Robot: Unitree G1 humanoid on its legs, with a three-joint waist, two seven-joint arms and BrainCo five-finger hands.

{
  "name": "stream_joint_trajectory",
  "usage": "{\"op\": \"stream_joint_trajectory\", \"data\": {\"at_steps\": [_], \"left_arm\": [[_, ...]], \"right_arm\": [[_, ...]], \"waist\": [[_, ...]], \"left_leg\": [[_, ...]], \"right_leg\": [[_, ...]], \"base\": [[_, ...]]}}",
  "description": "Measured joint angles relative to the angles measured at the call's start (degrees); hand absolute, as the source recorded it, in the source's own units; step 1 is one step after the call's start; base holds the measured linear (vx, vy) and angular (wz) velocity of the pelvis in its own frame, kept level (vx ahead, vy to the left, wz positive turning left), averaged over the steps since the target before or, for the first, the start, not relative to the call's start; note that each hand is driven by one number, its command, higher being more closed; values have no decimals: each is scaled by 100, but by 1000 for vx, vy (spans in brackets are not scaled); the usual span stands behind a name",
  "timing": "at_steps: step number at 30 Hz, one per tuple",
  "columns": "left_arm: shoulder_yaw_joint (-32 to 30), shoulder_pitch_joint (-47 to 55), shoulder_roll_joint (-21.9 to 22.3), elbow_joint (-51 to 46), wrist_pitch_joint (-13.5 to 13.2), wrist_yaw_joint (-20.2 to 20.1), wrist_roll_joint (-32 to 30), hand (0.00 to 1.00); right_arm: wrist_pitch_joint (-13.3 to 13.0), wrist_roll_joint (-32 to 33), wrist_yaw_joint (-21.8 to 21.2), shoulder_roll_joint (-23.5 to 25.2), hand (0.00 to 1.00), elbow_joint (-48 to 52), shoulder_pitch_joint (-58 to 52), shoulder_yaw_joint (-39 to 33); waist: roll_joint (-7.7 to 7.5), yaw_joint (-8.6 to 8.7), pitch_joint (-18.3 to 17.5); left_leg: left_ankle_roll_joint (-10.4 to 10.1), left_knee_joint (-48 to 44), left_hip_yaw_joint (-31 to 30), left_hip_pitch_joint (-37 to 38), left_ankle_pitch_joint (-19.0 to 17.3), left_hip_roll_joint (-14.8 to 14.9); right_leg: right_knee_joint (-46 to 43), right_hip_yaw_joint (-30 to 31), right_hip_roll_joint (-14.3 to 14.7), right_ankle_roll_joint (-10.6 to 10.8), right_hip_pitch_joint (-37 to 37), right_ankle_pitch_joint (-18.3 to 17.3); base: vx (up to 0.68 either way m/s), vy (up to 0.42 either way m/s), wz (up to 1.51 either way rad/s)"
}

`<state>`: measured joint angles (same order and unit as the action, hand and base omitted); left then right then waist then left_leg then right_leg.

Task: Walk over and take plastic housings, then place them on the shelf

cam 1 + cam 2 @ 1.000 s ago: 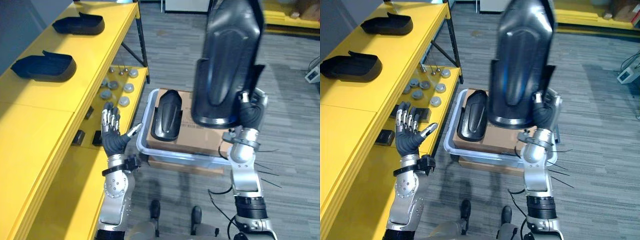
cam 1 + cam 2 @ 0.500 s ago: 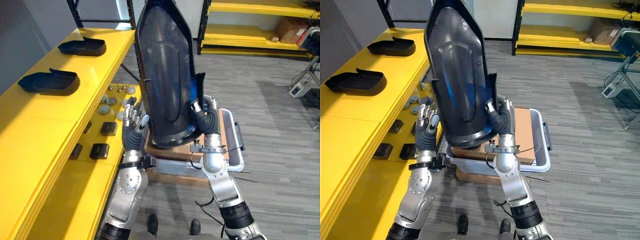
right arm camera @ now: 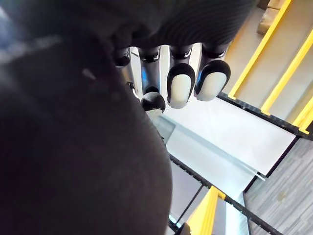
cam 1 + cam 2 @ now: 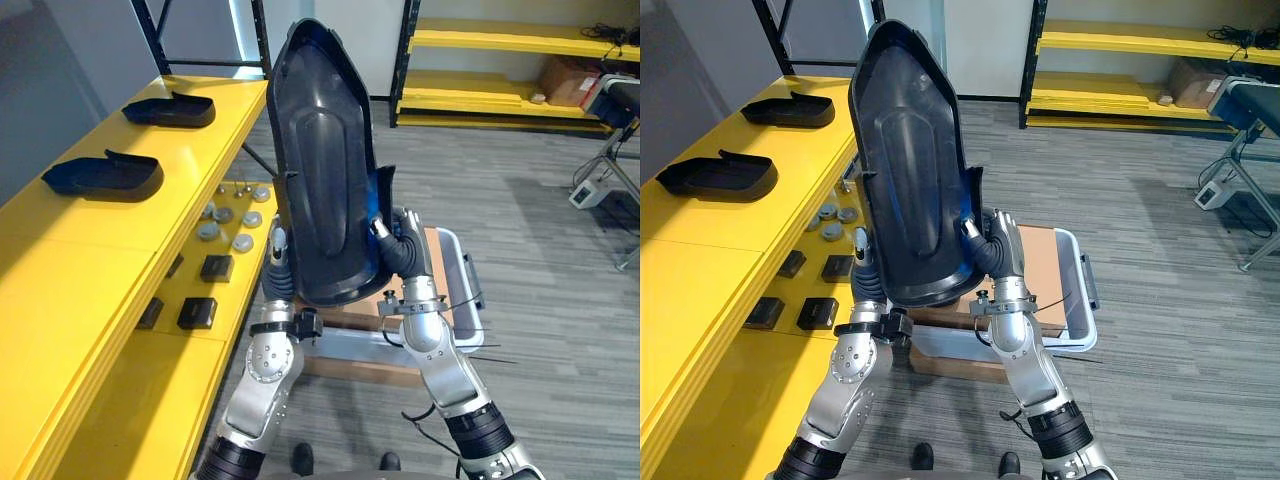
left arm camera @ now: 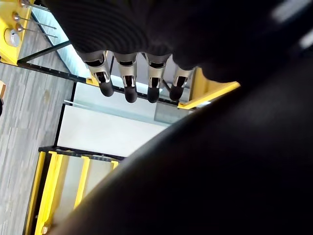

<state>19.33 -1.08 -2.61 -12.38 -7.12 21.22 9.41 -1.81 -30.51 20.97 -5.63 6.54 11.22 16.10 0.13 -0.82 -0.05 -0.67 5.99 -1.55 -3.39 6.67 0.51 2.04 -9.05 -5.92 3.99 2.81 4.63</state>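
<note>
By shelf (image 4: 100,232): housing (image 4: 325,180), prob. R hand (image 4: 404,250)

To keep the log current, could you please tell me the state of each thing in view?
Held housing: upright, lifted between both hands.
Right hand: curled round the held housing's lower edge.
Left hand: open, flat against its other side.
Near shelf housing: lying on the top shelf.
Far shelf housing: lying on the top shelf.
Bin: holds a cardboard box.
</note>
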Motion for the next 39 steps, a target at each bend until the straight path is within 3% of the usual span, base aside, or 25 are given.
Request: {"op": "stream_joint_trajectory", "data": {"at_steps": [12, 31, 39], "left_arm": [[-400, 468, 15, 130, 66, -242, -815, 0], [-362, 469, 37, -89, 248, -197, -1778, 0], [-360, 463, 27, -88, 290, -106, -1811, 0]], "right_arm": [[-3, -352, -1, -169, 100, -116, -52, -715], [-18, -517, -141, -44, 100, -23, -52, -586], [-14, -775, -227, -199, 100, -27, -113, -524]], "waist": [[-27, -6, -18], [-43, -9, -30], [-40, -13, -149]], "left_leg": [[-22, 2, -94, 22, -16, -2], [-28, 2, -94, 20, -22, 48], [-27, 1, -102, 19, -21, 46]], "right_leg": [[1, -43, 7, 26, -61, -25], [9, -44, 60, 4, -64, -37], [10, -48, 60, -11, -65, -25]], "base": [[0, 0, 3], [0, 0, 0], [0, 0, 0]]}}
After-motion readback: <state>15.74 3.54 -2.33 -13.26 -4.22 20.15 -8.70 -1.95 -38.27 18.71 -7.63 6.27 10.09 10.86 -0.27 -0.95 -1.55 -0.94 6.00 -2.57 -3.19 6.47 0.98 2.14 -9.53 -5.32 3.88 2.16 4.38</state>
